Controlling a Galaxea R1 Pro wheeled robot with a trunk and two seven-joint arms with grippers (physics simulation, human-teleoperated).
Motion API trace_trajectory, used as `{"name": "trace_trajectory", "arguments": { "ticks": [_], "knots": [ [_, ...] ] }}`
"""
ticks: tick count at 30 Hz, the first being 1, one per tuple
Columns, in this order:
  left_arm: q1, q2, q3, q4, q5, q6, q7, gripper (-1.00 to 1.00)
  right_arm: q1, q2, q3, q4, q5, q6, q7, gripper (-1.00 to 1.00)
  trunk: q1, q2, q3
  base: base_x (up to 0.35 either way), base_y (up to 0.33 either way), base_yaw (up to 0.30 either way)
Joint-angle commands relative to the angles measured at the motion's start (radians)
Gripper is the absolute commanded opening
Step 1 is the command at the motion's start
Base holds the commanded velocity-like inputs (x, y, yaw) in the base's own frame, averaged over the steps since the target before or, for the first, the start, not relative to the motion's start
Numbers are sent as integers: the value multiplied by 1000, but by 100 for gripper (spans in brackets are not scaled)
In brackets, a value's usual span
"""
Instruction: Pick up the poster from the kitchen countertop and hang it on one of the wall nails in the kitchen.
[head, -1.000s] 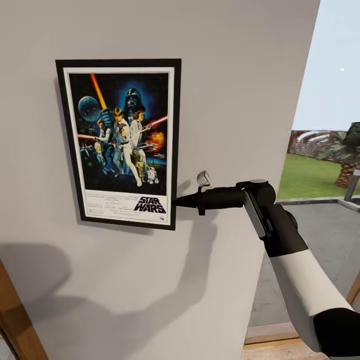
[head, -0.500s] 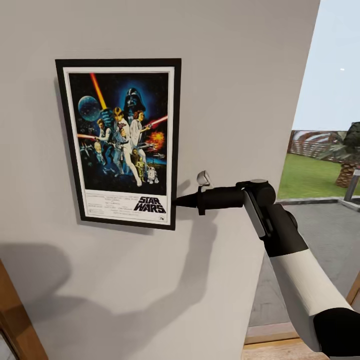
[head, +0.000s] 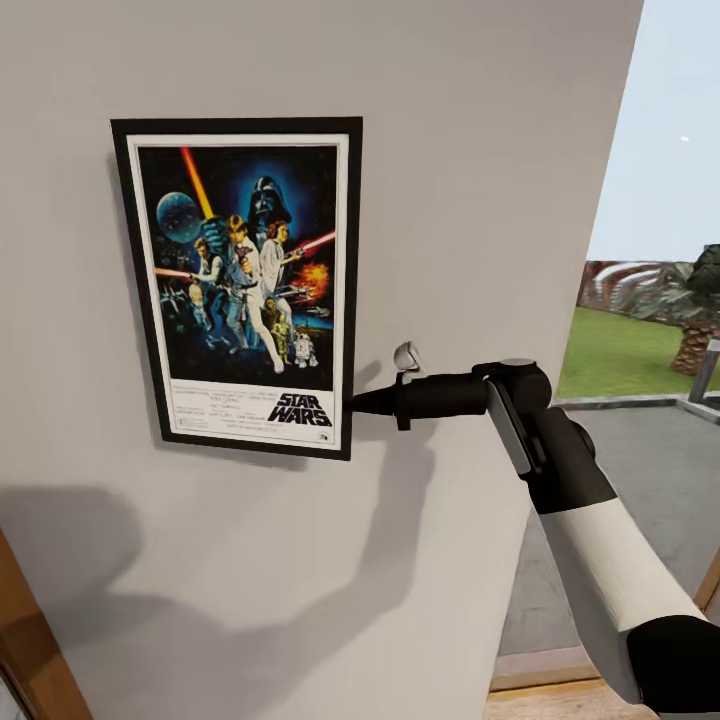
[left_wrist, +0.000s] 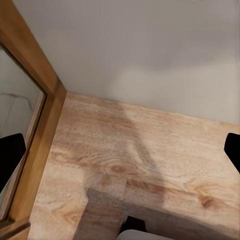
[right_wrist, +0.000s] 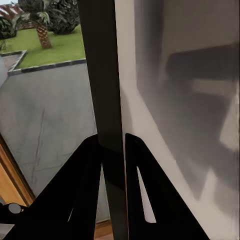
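Observation:
The Star Wars poster (head: 240, 285) stands upright and flat against the pale grey wall (head: 480, 150), its black frame a little tilted. My right gripper (head: 352, 404) reaches in from the right and is shut on the lower right edge of the frame. In the right wrist view the dark frame edge (right_wrist: 106, 75) runs between the two black fingers (right_wrist: 87, 170), which press on it from both sides. No wall nail shows; the poster covers the wall behind it. The kitchen countertop is out of view. My left gripper (left_wrist: 120, 155) hangs open over the wooden floor, holding nothing.
A wooden door frame (head: 30, 650) stands at the lower left of the wall. The wall ends to the right, where an opening looks out on a grey patio (head: 650, 480), lawn and a palm (head: 700, 300). Wooden floor (left_wrist: 140, 170) lies below.
The head view has shifted very slightly. The poster and the right gripper keep the same place on the wall.

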Motion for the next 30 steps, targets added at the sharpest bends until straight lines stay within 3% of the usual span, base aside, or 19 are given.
{"name": "trace_trajectory", "arguments": {
  "ticks": [1,12,14,19,30],
  "knots": [
    [0,-1,4,0,3,-1,-8,100,0,-1,1,0,-6,8,0,-100,1,0,0,195,0,0],
    [0,-1,4,0,3,-2,-8,100,0,-1,1,0,-6,8,0,-100,1,0,0,28,0,0],
    [1,11,4,2,4,-2,-8,100,-2,-9,-10,-9,-9,9,0,-100,1,0,0,0,0,0],
    [1,12,4,2,4,-2,-8,100,-2,-9,-35,-9,-9,9,0,-100,1,0,0,0,0,0],
    [1,12,4,2,4,-2,-8,100,-2,-9,-35,-9,-9,9,0,-100,1,0,0,0,0,0]
  ]
}}
